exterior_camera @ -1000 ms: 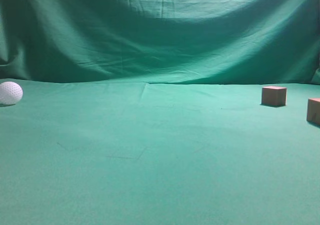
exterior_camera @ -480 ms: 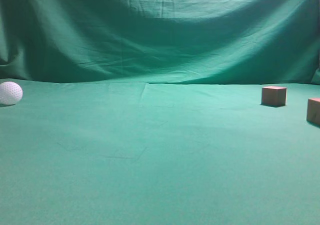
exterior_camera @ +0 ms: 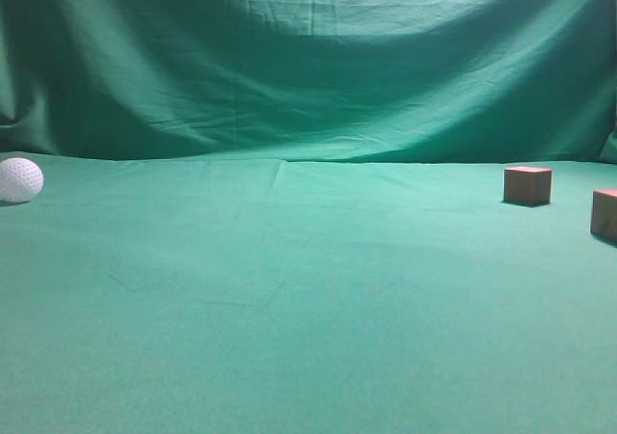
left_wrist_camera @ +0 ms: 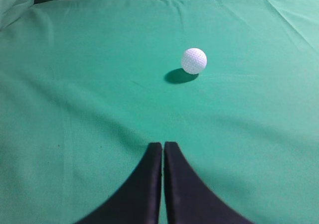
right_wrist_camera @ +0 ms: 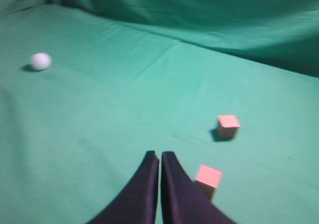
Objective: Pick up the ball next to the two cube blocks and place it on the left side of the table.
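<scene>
The white dimpled ball [exterior_camera: 19, 179] rests on the green table [exterior_camera: 289, 289] at its far left edge; it also shows in the left wrist view [left_wrist_camera: 194, 60] and the right wrist view [right_wrist_camera: 41, 60]. The two reddish-brown cube blocks [exterior_camera: 528, 184] [exterior_camera: 604, 212] sit at the far right, well apart from the ball. My left gripper [left_wrist_camera: 163, 145] is shut and empty, held back from the ball. My right gripper [right_wrist_camera: 159, 155] is shut and empty, left of the nearer cube [right_wrist_camera: 208, 177]; the farther cube [right_wrist_camera: 228, 125] lies ahead to the right. Neither gripper shows in the exterior view.
A wrinkled green cloth backdrop [exterior_camera: 308, 58] rises behind the table. Green cloth spreads between the ball and the cubes.
</scene>
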You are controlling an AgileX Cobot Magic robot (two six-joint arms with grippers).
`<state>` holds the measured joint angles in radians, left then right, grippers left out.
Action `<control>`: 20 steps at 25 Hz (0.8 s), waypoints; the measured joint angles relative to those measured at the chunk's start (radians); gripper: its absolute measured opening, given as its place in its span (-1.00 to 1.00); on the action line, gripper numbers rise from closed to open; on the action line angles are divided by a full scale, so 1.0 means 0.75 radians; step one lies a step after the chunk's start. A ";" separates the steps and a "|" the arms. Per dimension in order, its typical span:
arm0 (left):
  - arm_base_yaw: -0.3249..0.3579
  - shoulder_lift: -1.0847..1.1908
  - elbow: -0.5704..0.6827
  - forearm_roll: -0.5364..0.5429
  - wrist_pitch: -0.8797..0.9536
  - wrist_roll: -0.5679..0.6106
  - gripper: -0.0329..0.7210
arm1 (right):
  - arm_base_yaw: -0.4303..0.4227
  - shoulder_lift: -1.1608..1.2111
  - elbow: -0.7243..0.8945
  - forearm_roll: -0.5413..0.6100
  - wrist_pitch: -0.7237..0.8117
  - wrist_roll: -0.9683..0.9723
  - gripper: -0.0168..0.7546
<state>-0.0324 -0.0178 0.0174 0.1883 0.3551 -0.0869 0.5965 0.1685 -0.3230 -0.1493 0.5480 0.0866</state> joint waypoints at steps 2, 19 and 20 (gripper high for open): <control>0.000 0.000 0.000 0.000 0.000 0.000 -0.91 | -0.108 -0.075 0.098 0.000 -0.047 0.003 -0.96; 0.000 0.000 0.000 0.000 0.000 0.000 -0.91 | -0.576 -0.239 0.460 0.061 -0.187 0.031 -0.96; 0.000 0.000 0.000 0.000 0.000 0.000 -0.91 | -0.578 -0.239 0.460 0.061 -0.187 0.031 -0.96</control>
<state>-0.0324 -0.0178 0.0174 0.1883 0.3551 -0.0869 0.1629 -0.0108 0.0220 -0.1035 0.4078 0.1102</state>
